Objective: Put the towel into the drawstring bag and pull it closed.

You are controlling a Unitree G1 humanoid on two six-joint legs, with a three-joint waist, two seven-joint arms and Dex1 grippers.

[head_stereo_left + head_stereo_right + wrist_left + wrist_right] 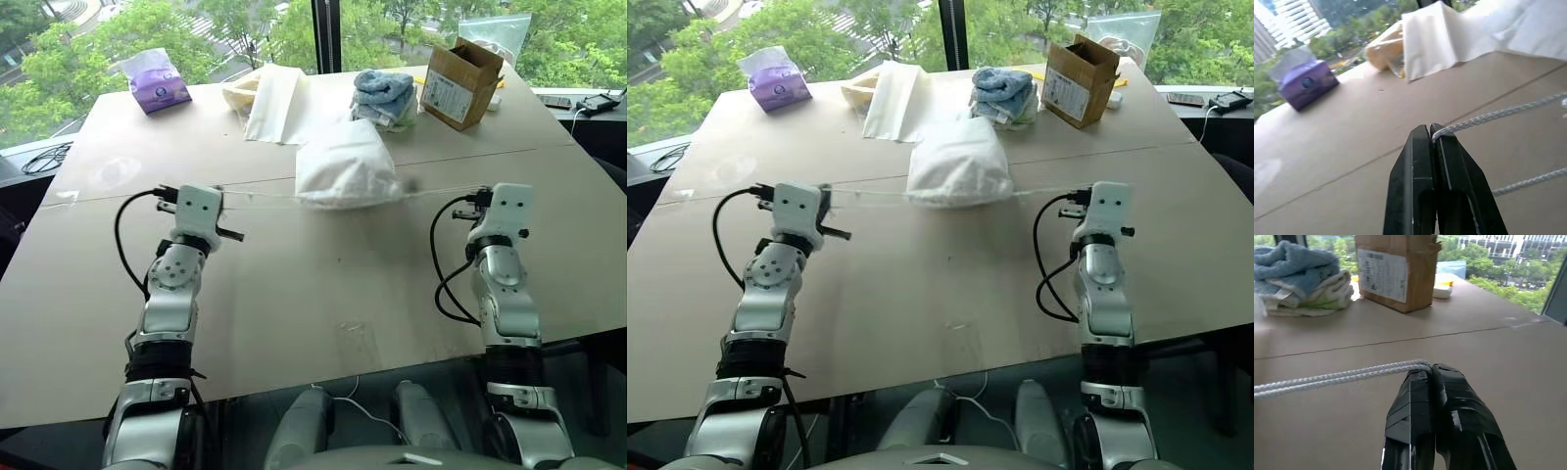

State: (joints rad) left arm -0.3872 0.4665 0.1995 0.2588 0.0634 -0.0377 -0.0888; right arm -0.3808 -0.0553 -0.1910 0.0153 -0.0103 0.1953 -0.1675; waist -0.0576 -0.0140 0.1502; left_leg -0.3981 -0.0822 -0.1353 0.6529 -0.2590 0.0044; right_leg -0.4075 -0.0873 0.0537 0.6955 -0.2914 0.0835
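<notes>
On my counter (pixel 294 294) I count one drawstring bag (pixel 345 168), two cords (pixel 1498 115) running from it, one purple tissue pack (pixel 157 83), one cardboard box (pixel 458 83), one stack of blue and white towels (pixel 384 98), and one pile of cream folded cloths (pixel 269 98).

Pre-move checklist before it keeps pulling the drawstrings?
1. Left claw shut on cord: ok.
2. Right claw shut on the cord's other end, doubled strands at the tips: ok.
3. Cord stretched taut on both sides of the drawstring bag: ok.
4. Towel inside the bag: cannot tell; the bag looks full, its contents are hidden.
5. Bag mouth fully cinched: cannot tell.
6. Bag apart from the stacked towels and cardboard box: ok.
</notes>
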